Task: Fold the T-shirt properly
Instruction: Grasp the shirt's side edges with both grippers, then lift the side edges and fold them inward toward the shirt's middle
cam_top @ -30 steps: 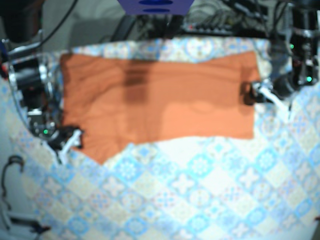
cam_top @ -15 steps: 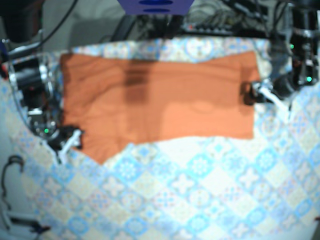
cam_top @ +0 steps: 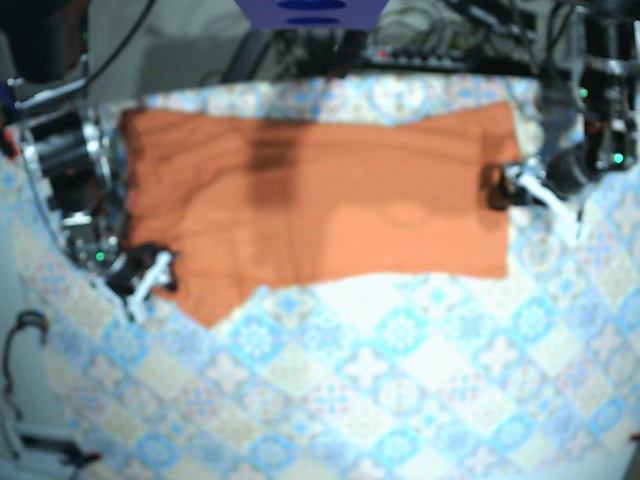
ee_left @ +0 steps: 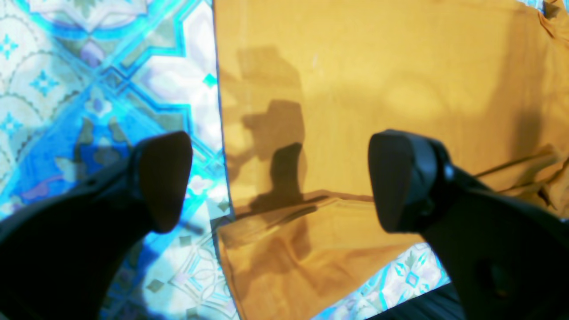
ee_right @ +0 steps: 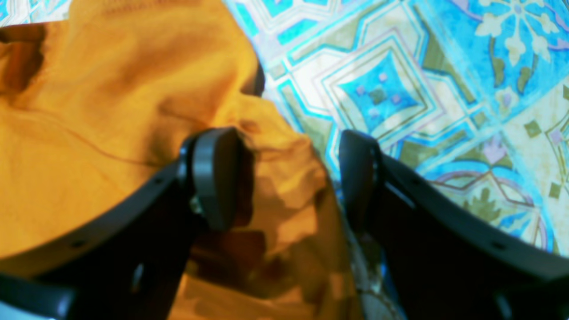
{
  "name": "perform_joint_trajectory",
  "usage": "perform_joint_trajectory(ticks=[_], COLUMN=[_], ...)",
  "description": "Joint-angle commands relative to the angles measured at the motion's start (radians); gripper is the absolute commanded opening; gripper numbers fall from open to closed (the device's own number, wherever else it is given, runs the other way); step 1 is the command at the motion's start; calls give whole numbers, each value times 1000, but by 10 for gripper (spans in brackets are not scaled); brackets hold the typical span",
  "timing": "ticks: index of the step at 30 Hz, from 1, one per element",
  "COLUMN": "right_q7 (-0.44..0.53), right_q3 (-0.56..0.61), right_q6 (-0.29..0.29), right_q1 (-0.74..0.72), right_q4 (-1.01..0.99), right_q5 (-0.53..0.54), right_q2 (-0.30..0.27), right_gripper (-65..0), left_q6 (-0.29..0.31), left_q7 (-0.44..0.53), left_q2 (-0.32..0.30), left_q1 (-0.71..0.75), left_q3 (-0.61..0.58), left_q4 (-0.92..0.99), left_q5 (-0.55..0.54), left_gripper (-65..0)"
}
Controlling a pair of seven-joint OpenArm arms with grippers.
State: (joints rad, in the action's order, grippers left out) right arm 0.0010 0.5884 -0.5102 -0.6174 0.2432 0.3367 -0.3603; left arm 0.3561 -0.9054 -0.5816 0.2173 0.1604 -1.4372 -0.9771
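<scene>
Straddling the near corner of the flat orange cotton T-shirt, on the base view's left, my right gripper has its fingers spread. One sits on a bunched lump of the shirt's cloth. The other stands just off the shirt's edge, over the blue-and-cream tiled tablecloth. Nothing is pinched there yet.

The shirt itself lies opened out on the tablecloth, stretched between my two grippers, with shallow wrinkles across its middle.

At the shirt's opposite edge, about halfway along it, my left gripper is also spread wide. One finger hangs outside the edge above the tablecloth, the other above the orange cloth. A doubled flap of the shirt lies below the gap. I cannot tell whether either finger touches the fabric.

I judge this to be the grasping step before a first fold, with both ends lined up and neither taken. Next I need to close each gripper on the cloth between its fingers, the left one going low enough to catch the flap. Then I should lift both ends together so the shirt rises evenly, not skewed.
</scene>
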Motion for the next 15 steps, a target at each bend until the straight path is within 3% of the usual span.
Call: perform_joint_trajectory(ticks=[1,5,12,15], right_q7=[-11,-11,-8,-6], right_q3=[0,0,0,0], right_q6=[-8,-8,-6,-6], right_q1=[-19,-19,-19,-19], right_q4=[8,8,9,9], right_q5=[-9,-9,-9,-9], right_q2=[-7,-7,-7,-7], right_gripper=[-298,-341,-616,-649], left_q6=[7,7,7,5], left_q7=[12,12,12,12], left_q2=[-22,-22,-22,-22], left_q1=[-6,-6,-6,-8], left_q3=[11,11,11,9], left_q4=[-17,-17,-17,-17], left_q5=[-13,-10,-9,-12], left_gripper=[-36,-37,-37,-37])
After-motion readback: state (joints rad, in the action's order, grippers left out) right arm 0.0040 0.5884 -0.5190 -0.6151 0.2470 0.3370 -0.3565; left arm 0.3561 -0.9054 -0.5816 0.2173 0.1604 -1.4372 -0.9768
